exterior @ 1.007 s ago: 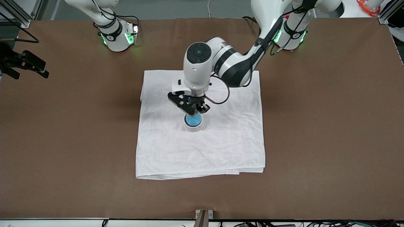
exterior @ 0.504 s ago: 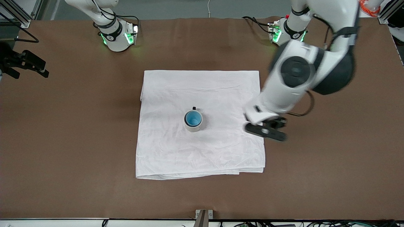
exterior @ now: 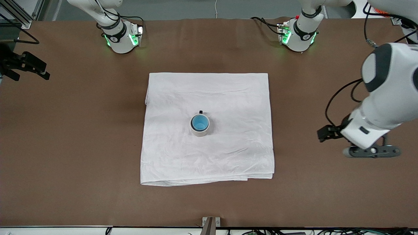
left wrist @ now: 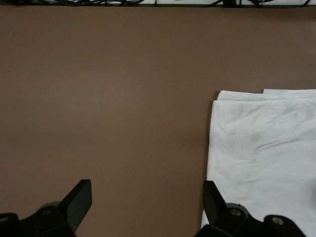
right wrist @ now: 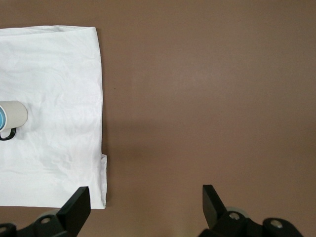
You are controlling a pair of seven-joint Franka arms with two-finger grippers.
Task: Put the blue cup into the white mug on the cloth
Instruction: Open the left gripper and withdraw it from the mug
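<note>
The blue cup sits upright inside the white mug, which stands near the middle of the cloth with its black handle pointing toward the robots' bases. My left gripper is open and empty over the bare table, off the cloth toward the left arm's end. Its wrist view shows its open jaws and a cloth corner. My right gripper is open and empty, at the far left edge of the front view. Its wrist view shows the cloth and the mug with a sliver of blue cup.
The brown table surrounds the cloth on all sides. My black right gripper hangs above the table at the right arm's end. The two arm bases stand along the table edge farthest from the front camera.
My left gripper let go of the blue cup in the mug, then rose and swung off the cloth toward the left arm's end of the table. Cup and mug have stayed put.
</note>
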